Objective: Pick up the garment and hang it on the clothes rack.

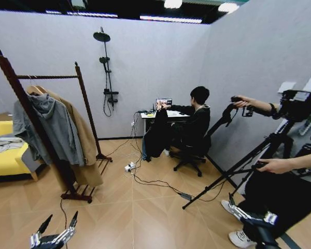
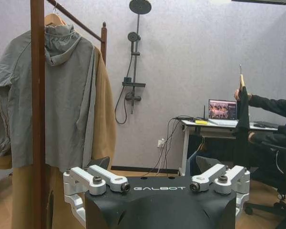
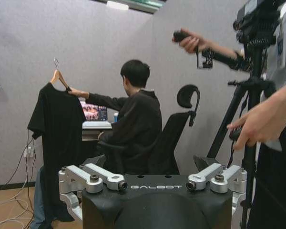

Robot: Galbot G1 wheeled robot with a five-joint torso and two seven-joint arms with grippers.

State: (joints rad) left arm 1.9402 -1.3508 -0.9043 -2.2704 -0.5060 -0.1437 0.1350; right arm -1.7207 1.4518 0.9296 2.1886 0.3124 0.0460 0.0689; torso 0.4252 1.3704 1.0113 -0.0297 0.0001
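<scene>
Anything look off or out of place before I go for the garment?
Yes: the garment isn't lying anywhere; a seated person's hand holds it up by its hanger beside the desk, far across the room. The clothes rack already carries a grey hoodie and tan coat. Both claws, left and right, are low and open.

The garment is plain black from this side, hanging on a light wooden hanger. The clothes rack is dark reddish-brown wood. On it hang a grey hoodie and a tan coat. The left hand has black fingers on silver-white links; the right hand shows the same silver-white metal. In both wrist views the housing is matte black with white lettering. The walls are pale grey, the floor light wood plank, the sofa yellow, the desk white.
</scene>
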